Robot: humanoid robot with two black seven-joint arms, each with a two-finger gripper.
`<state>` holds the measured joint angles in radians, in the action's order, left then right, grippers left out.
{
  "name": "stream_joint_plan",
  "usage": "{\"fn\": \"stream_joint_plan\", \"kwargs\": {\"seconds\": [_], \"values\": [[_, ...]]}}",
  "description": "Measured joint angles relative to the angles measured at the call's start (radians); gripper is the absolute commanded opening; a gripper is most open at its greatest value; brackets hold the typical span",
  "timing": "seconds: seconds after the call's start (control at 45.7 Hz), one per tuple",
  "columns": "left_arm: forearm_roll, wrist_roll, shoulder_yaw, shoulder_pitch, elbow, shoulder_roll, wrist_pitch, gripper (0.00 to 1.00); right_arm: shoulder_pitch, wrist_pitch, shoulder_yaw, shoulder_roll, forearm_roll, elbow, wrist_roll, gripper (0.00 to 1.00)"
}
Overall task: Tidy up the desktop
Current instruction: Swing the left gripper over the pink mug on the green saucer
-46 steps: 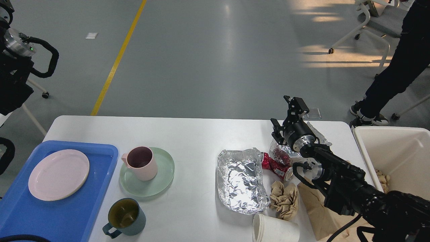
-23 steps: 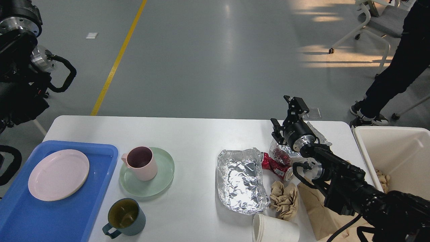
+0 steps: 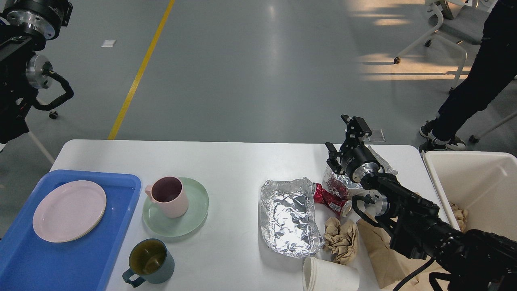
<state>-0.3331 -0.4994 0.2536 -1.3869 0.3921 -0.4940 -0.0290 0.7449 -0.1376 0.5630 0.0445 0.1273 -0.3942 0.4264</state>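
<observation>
The white desktop (image 3: 238,161) holds dishes on the left and rubbish on the right. A crumpled foil tray (image 3: 288,218), a red wrapper (image 3: 329,201), a clear bag with red scraps (image 3: 337,185), crumpled brown paper (image 3: 341,238), a brown paper bag (image 3: 377,252) and stacked white paper cups (image 3: 329,277) lie near my right arm. My right gripper (image 3: 340,135) is open and empty, raised above the back edge of the table, just behind the clear bag. Only upper links of my left arm (image 3: 24,68) show at the top left; its gripper is out of view.
A blue tray (image 3: 80,262) at the front left holds a pink plate (image 3: 69,210). A pink mug (image 3: 167,196) stands on a green plate (image 3: 190,220); a dark teal mug (image 3: 149,260) is in front. A cream bin (image 3: 476,178) stands at the right. A person (image 3: 472,81) stands behind.
My left arm has swung sideways at the top left edge. My right arm and the things on the table have not moved.
</observation>
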Motion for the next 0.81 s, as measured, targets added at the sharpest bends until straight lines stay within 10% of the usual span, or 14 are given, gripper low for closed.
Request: {"fn": "stream_joint_plan", "kwargs": {"seconds": [0.197, 0.569, 0.81], "values": [[0.002, 0.008, 0.322, -0.097, 0.188, -0.122, -0.056, 0.96, 0.000, 0.000, 0.000, 0.000, 0.000, 0.000, 0.000, 1.00], [0.061, 0.013, 0.997, -0.555, 0.417, -0.201, -0.747, 0.96, 0.000, 0.001, 0.000, 0.000, 0.000, 0.000, 0.000, 1.00], [0.252, 0.013, 1.171, -0.681, 0.520, -0.071, -0.927, 0.96, 0.001, 0.000, 0.000, 0.000, 0.000, 0.000, 0.000, 1.00]]}}
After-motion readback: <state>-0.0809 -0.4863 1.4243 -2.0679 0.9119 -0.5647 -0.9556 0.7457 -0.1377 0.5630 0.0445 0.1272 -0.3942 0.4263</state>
